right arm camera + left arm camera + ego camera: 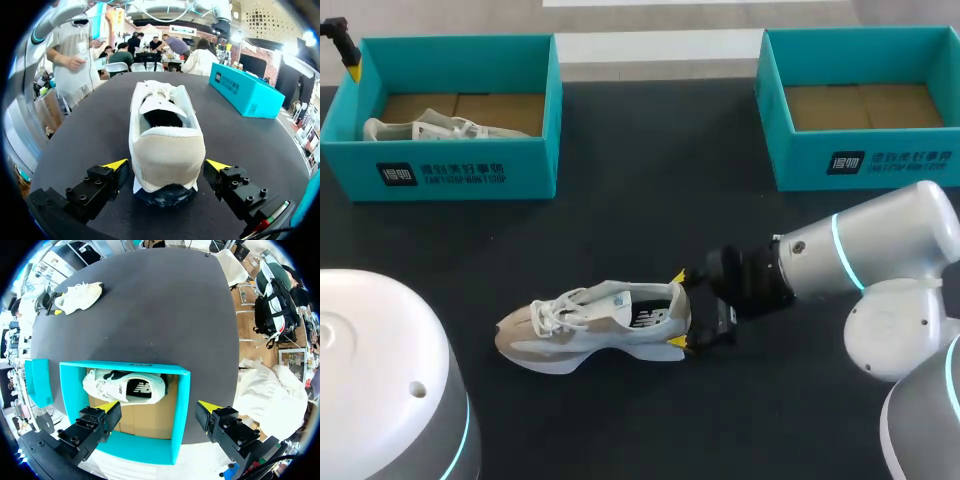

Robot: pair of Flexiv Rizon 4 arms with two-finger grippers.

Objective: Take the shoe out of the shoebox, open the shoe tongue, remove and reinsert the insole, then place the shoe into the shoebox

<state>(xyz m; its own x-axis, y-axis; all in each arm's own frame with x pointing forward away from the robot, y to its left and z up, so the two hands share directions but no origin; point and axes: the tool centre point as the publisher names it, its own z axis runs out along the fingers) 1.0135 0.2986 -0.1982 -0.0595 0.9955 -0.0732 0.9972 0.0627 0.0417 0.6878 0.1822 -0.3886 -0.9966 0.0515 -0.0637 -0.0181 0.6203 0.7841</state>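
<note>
Left fingers: spread wide; your left gripper hangs over the teal cardboard shoebox, upper left, with a white mesh sneaker inside.
Shoe: your white-and-beige lace-up trainer lies on the black table, lower centre.
Right fingers: parted; your right gripper straddles the trainer's heel.

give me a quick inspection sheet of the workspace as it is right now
surface: dark table, no spills seen
job's things: pale shoe on its sole mid-table, heel toward the right arm; left shoebox holds a second shoe; right shoebox shows only its cardboard floor
clutter: nothing seen
jaws: left jaws open, above the left shoebox; right jaws open, one finger on each side of the shoe's heel, small gaps showing
cables: nothing seen
surroundings: nothing seen reaching over the table
</note>
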